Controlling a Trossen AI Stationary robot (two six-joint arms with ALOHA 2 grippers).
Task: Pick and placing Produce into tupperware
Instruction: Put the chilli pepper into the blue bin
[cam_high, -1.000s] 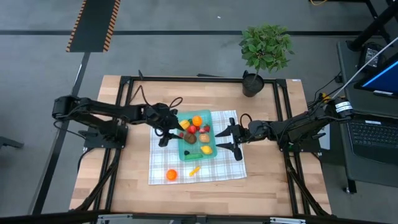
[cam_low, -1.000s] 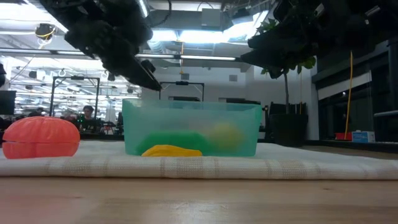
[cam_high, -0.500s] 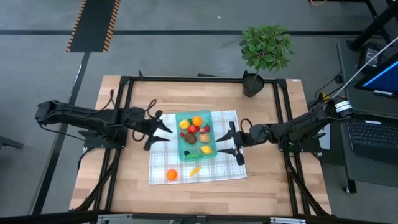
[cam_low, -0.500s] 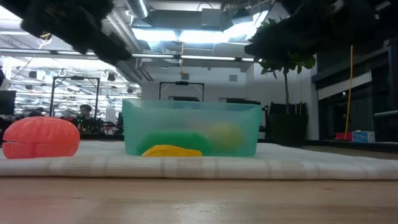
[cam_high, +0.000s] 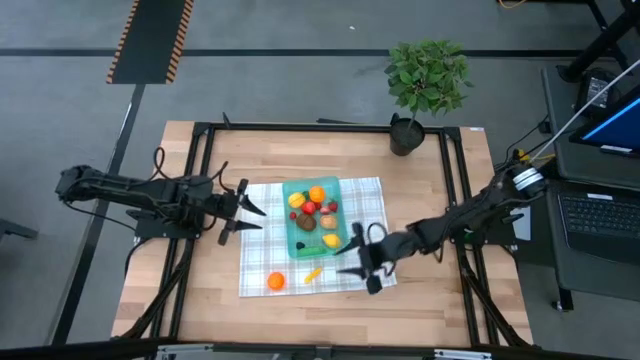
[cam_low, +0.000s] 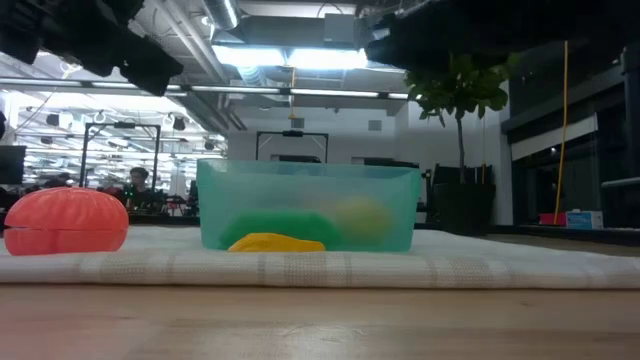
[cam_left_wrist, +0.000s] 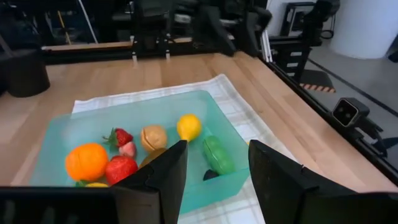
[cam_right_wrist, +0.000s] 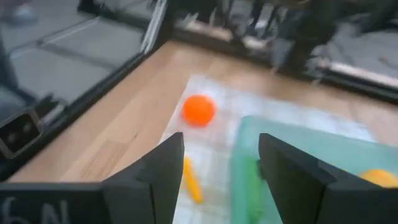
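Tupperware (cam_high: 316, 218) mid-cloth (cam_high: 262, 268), L claw (cam_high: 243, 211) to its left, R claw (cam_high: 356, 265) at right-front corner.

Wood-slat table (cam_high: 200, 300) carried a white-and-grey checked cloth (cam_high: 262, 262) at centre, potted plant (cam_high: 426, 80) at its far edge. Cloth's one edge lay under the left jaws; right jaws stood over its opposite near corner
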